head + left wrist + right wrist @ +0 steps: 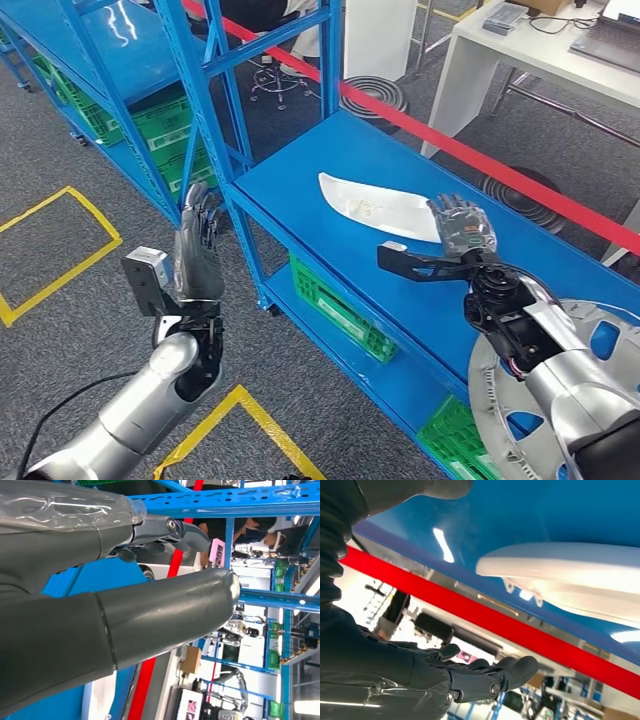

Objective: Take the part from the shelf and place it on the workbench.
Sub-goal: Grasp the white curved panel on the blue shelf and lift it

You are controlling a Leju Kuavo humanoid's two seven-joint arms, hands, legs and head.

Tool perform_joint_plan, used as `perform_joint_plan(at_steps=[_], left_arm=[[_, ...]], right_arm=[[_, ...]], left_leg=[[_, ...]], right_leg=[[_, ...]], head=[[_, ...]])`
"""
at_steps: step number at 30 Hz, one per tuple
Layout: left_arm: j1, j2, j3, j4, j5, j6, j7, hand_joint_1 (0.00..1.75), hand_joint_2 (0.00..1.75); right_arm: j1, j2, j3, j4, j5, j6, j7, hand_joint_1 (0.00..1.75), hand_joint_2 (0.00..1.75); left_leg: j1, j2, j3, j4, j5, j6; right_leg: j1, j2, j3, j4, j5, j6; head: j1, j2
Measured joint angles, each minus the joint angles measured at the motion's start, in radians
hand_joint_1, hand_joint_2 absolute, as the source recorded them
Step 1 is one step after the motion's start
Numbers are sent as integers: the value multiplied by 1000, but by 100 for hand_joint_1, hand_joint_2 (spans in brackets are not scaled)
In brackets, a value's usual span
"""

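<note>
The part (377,208), a long white panel shaped like a curved blade, lies flat on the blue shelf (317,200), well in from the front edge, with its broad end just under the right hand (460,225). That hand hovers at this end with its fingers spread and holding nothing; whether they touch the panel cannot be told from the head view, and the right wrist view shows a gap between fingers (516,667) and part (561,575). The chief risk, as a judgement, lies in the shape and finish: the panel is thin, smooth and glossy (it looks like moulded plastic), tapers to a point at its far end, and a grip taken at one end alone may let it pivot, droop or slide out on the way to the workbench. The shelf deck is slick painted metal, so a push from the fingers could skate the part away rather than let them get beneath it. The upright posts (189,110) are perforated steel, and a swinging long piece might strike them when withdrawn. The left hand (198,250) is raised beside a post, fingers extended upward and empty, near enough to clip the frame should it move carelessly. Green crates (340,310) sit on the lower shelf.
</note>
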Motion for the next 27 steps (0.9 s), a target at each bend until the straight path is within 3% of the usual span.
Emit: perform_joint_plan(at_steps=[14, 27], left_arm=[[2, -1, 1, -3, -7, 3, -3, 0, 0], [5, -1, 1, -9, -4, 6, -4, 0, 0]], right_arm=[[6, -21, -57, 0, -19, 4, -58, 0, 175], [36, 1, -45, 0, 45, -9, -131, 0, 175]], left_leg=[[0, 0, 0, 0, 0, 0], [0, -1, 0, -1, 0, 0]], right_leg=[[0, 0, 0, 0, 0, 0], [0, 0, 0, 0, 0, 0]], head=[[0, 0], [0, 0]])
